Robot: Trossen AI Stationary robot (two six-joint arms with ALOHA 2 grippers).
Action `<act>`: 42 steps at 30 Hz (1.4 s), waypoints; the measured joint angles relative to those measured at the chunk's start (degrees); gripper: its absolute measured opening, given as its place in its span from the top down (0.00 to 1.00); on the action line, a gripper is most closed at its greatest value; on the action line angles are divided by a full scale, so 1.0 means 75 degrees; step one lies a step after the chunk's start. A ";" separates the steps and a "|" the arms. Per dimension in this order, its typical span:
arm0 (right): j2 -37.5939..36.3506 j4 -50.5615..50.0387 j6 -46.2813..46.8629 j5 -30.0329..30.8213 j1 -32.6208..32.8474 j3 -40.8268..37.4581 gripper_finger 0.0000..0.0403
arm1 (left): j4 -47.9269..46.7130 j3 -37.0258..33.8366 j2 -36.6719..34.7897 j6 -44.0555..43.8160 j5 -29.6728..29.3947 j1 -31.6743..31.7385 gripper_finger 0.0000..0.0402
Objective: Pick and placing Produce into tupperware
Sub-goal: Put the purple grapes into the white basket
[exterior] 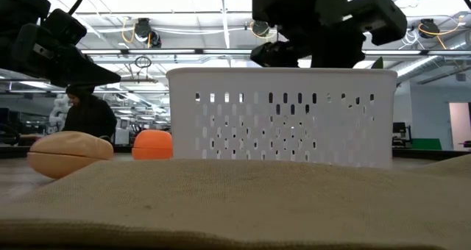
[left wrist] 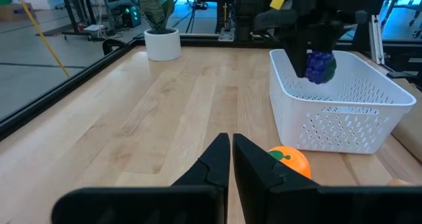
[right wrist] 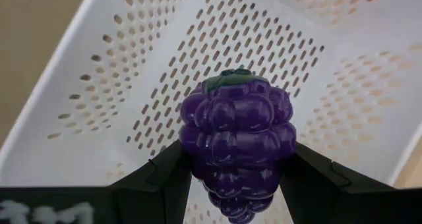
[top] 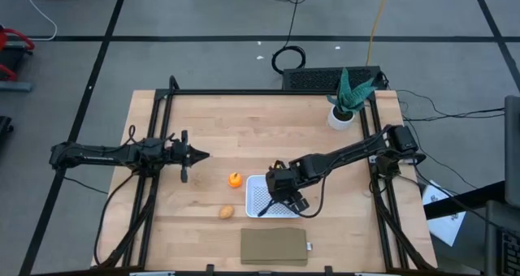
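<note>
Purple grapes (right wrist: 236, 143) fill the right wrist view, pinched between the right gripper (right wrist: 234, 178) fingers, hanging above the white tupperware (top: 258, 196) floor. From the tupperware, the orange (top: 235, 179) sits near at ten o'clock, the tan oval piece (top: 226, 212) near at eight o'clock. Off at ten o'clock, the left gripper (top: 199, 155) hovers with fingers closed on nothing.

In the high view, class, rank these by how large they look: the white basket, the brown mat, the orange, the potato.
1. Brown mat
2. White basket
3. Orange and potato look alike; no ranking.
</note>
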 joint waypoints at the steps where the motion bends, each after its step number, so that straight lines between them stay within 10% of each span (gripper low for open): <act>1: -0.0002 0.0125 -0.0022 0.0001 0.0000 -0.0019 0.54 | 0.0003 0.0000 -0.0001 0.0000 0.0000 0.0001 0.94; 42: 0.0061 0.0416 0.1142 0.0361 -0.0015 -0.0582 0.54 | 0.0010 0.0000 0.0000 0.0006 -0.0017 0.0002 0.94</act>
